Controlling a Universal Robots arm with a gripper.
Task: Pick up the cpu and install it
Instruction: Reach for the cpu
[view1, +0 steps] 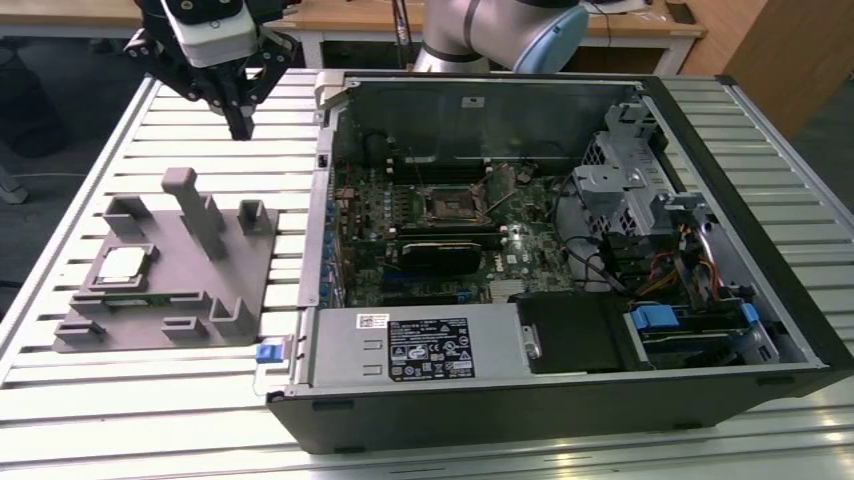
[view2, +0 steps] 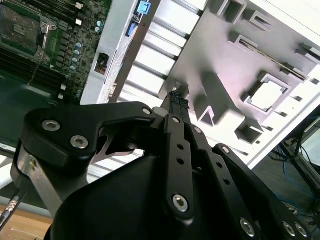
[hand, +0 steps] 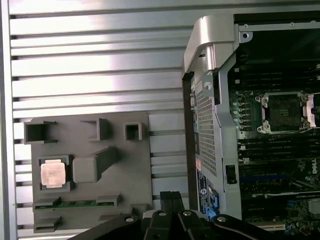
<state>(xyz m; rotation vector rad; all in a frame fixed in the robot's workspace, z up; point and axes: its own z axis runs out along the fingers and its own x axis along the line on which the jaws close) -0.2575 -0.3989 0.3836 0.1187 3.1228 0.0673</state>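
While the cpu lies flat and untouched, silvery top up, it is spotted in a square recess on the exterior view's left. It is carried by a grey holder that is set on the slatted table. A green memory stick is seen slotted just beside it in the first wrist view. A little to the right, the claw is held in the air above the table near the holder's far end, well apart from the cpu. Its fingers are pressed together and nothing is gripped. Further right, an open computer case is laid on its side, and the square socket frame is seen on the board inside.
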